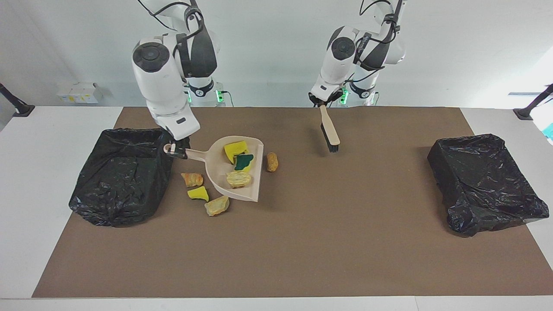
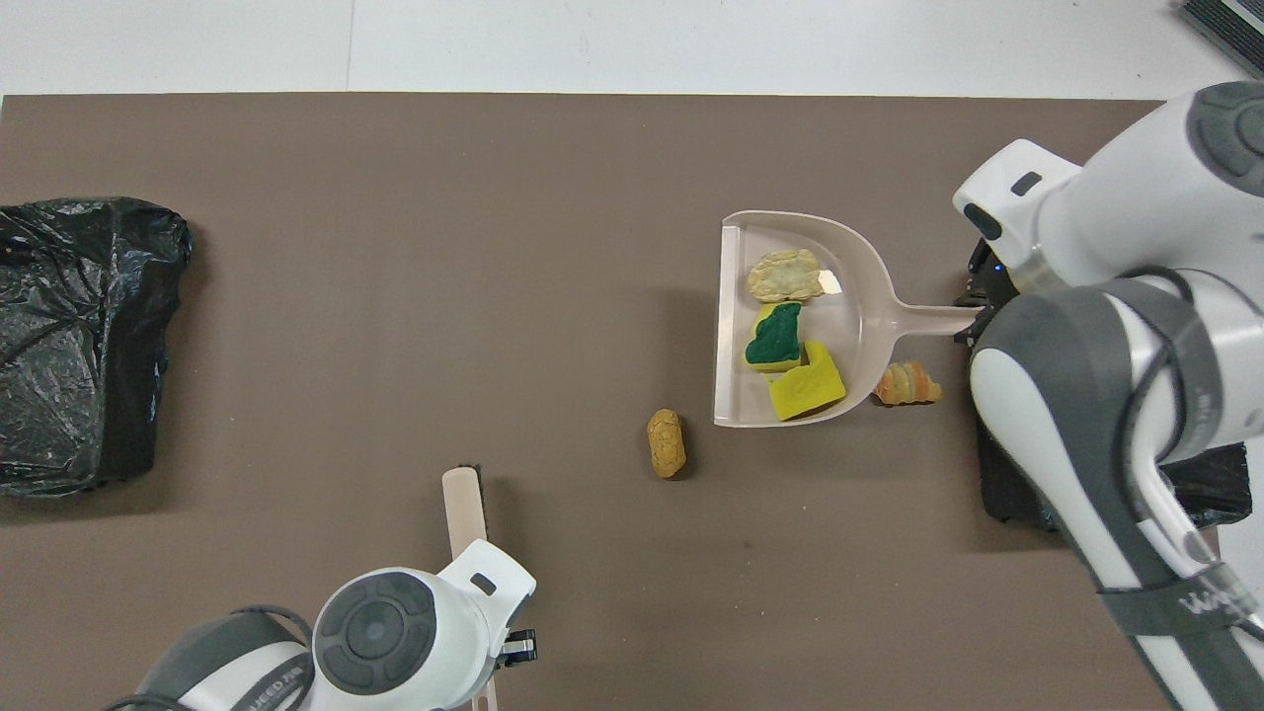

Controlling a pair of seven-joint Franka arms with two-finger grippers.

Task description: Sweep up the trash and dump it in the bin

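Started at 9 o'clock of the facing view w/ a black-lined bin (image 1: 123,177). Right beside it, found the right gripper (image 1: 178,146) pinched narrow on the handle of the dustpan (image 1: 214,168). Held the pan roughly level, prob to stop the three chunks inside (image 1: 238,178) (yellow, green-faced, tan) sliding out before the bin. Looked lifted off the mat, going by the shadow.

Spotted three loose chunks (image 1: 198,193) on the mat at the pan's 7 o'clock, btw pan and bin. Also a lone tan chunk (image 1: 271,161) at its 3 o'clock, so sweeping not finished imo.

Further along, saw the left gripper (image 1: 320,103) clamped on the brush (image 1: 329,131), bristles down near the mat, arm waiting clear of the pan. Ended at 3 o'clock w/ a second bin (image 1: 481,181).

From overhead, caught only the orange chunk (image 2: 907,383) of the loose three, w/ the other two hidden under the pan. Couldn't see the left fingers there either, wrist in the way. Needed the facing view for pan height + all seven pieces.
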